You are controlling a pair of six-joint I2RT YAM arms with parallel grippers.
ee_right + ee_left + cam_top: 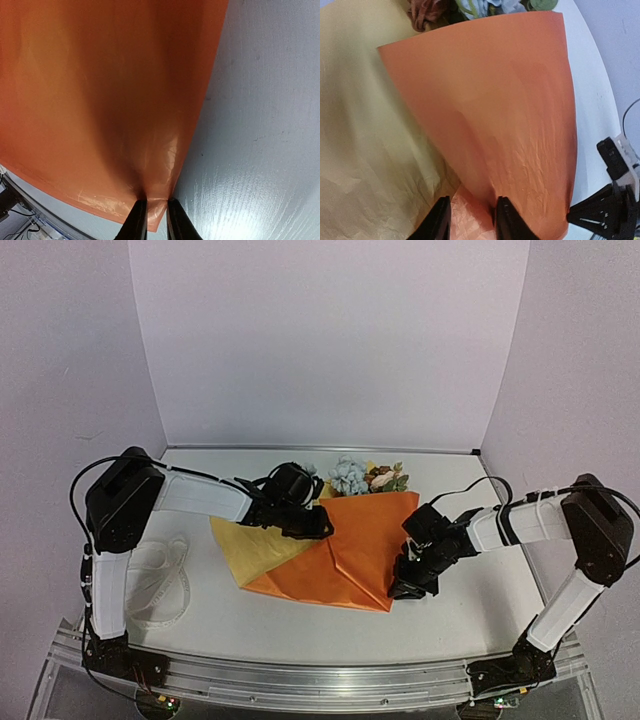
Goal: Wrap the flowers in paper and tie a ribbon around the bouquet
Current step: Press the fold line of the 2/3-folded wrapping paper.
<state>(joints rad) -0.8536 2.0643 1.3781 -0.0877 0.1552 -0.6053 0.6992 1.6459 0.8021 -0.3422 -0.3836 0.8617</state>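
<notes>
A white table stands between pale lilac walls. At its middle lies the paper, a thin orange sheet folded into a broad wedge with sharp creases. Its pale yellow backing pokes out at the paper's left side. The flowers show only as blue and brown-cream blooms at the paper's far edge, with their stems hidden under the fold. The ribbon lies looped well left of the paper, its lettering too small to read. The left gripper sits at the paper's far-left fold, its fingers spread over crinkled orange and grasping nothing. The right gripper pinches the paper's near-right corner, which puckers between its nearly closed fingers.
</notes>
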